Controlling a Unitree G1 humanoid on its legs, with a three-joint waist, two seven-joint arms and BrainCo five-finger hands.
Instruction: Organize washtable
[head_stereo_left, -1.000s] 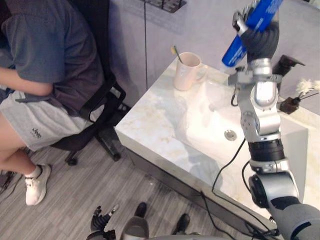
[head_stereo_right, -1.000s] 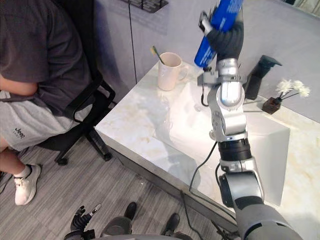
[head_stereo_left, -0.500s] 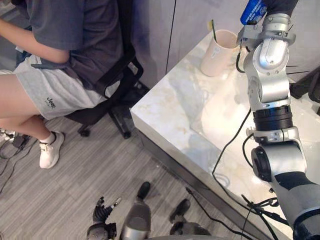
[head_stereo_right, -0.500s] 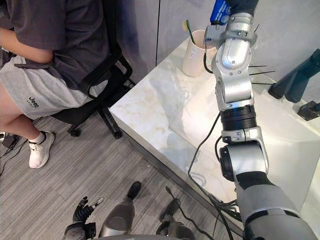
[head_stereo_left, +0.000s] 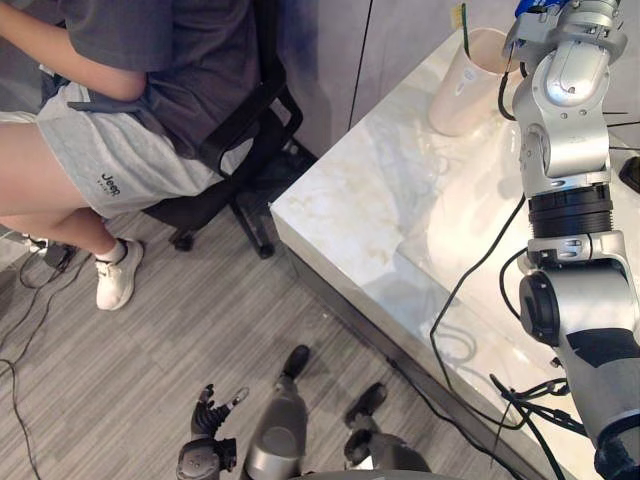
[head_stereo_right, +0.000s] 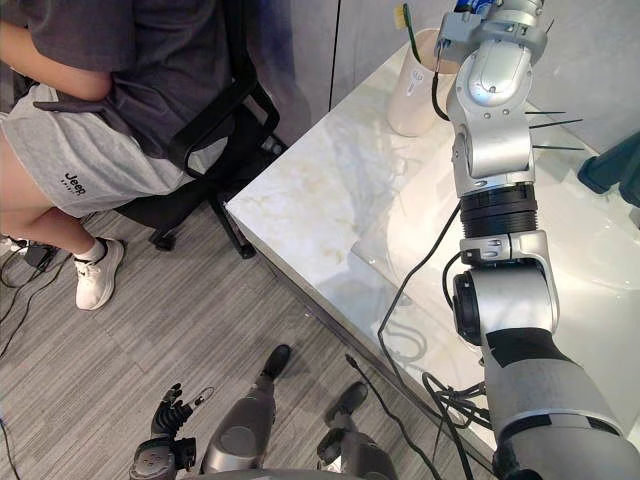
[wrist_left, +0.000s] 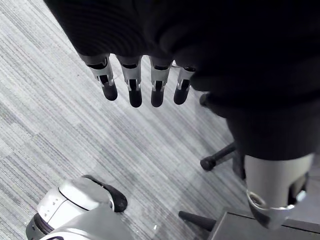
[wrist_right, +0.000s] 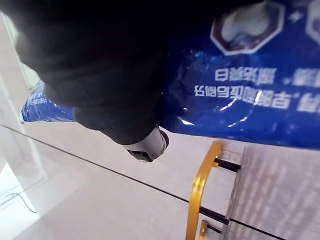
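The blue tube (wrist_right: 280, 75) is in my right hand (wrist_right: 115, 90), high above the back of the washtable (head_stereo_left: 370, 200), and the thumb and fingers are closed tight around it. A second ago the tube stood off to the side, over the basin. My head has turned since, so much of the shift is only the camera. Still, measured against the cup (head_stereo_left: 468, 75) with the toothbrush (head_stereo_left: 462, 18), my wrist is now nearer to it. I judge I am carrying the tube to that cup.

The tube's long axis lies across my palm, with one narrow end coming out beyond the hand. I cannot tell which end it is.

My left hand (wrist_left: 130, 85) hangs low over the floor with its fingers straight and apart.
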